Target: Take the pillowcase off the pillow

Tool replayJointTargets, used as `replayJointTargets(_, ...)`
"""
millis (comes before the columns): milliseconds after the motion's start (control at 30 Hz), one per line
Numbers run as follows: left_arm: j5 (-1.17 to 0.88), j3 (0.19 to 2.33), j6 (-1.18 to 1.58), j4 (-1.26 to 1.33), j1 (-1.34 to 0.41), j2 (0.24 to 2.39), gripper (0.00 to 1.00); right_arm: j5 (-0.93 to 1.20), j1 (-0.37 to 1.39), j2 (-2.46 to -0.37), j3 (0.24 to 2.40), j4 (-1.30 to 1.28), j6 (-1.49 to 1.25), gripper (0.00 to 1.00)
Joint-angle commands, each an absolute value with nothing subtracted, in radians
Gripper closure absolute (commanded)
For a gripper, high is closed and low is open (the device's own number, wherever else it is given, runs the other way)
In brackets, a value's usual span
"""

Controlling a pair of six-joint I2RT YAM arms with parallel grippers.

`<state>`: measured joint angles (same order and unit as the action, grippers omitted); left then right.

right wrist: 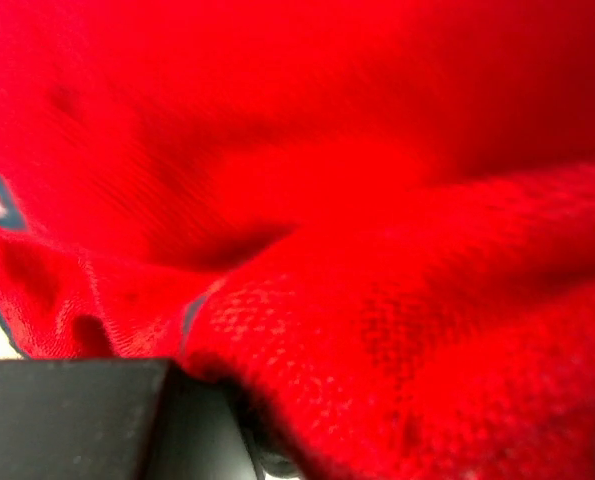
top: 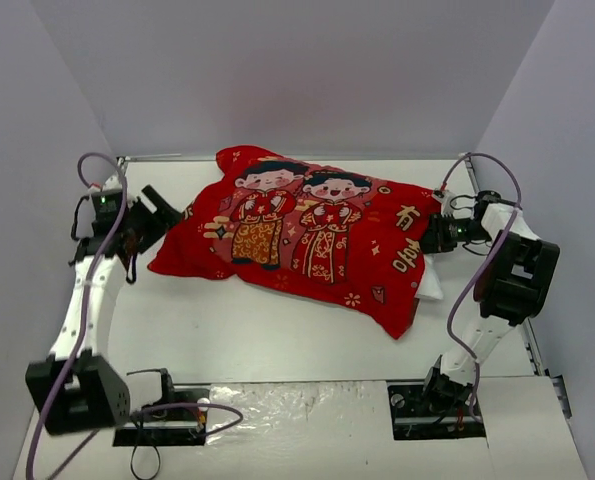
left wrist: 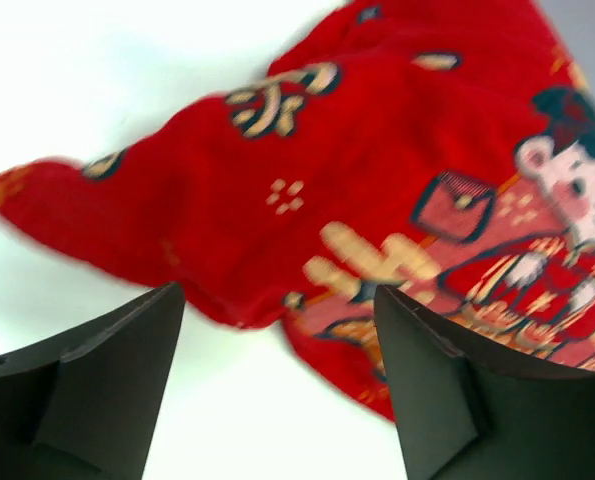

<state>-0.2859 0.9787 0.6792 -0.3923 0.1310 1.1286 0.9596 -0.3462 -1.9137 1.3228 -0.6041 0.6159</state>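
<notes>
The red pillowcase (top: 307, 235), printed with two cartoon figures, lies puffed up in the middle of the table. A white corner of the pillow (top: 429, 282) sticks out at its right end. My left gripper (top: 169, 212) is open just off the pillowcase's left corner, not touching it. In the left wrist view the corner (left wrist: 127, 215) lies just ahead of its spread fingertips (left wrist: 279, 300). My right gripper (top: 435, 234) is at the pillowcase's right edge. In the right wrist view red fabric (right wrist: 357, 250) fills the frame and drapes over the jaws; only one black finger (right wrist: 67, 420) shows.
Grey walls enclose the white table (top: 277, 330) on three sides. Both arm bases (top: 157, 410) are bolted at the near edge. Purple cables loop beside each arm.
</notes>
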Motion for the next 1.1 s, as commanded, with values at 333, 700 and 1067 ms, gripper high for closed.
replayJointTargets(333, -0.448, 1.796, 0.65, -0.341, 0.043, 1.909, 0.08, 0.696, -0.293, -1.856, 1.282, -0.655, 0.923, 1.0)
replayJointTargets(700, -0.442, 2.219, 0.778, -0.315, -0.106, 2.345, 0.06, 0.673, -0.183, -1.845, 1.281, -0.646, 0.894, 1.0)
replayJointTargets(1067, -0.405, 1.79, 0.814, -0.051, -0.026, 2.039, 0.95, 0.67, -0.181, -1.827, 1.353, -0.629, 0.841, 1.0)
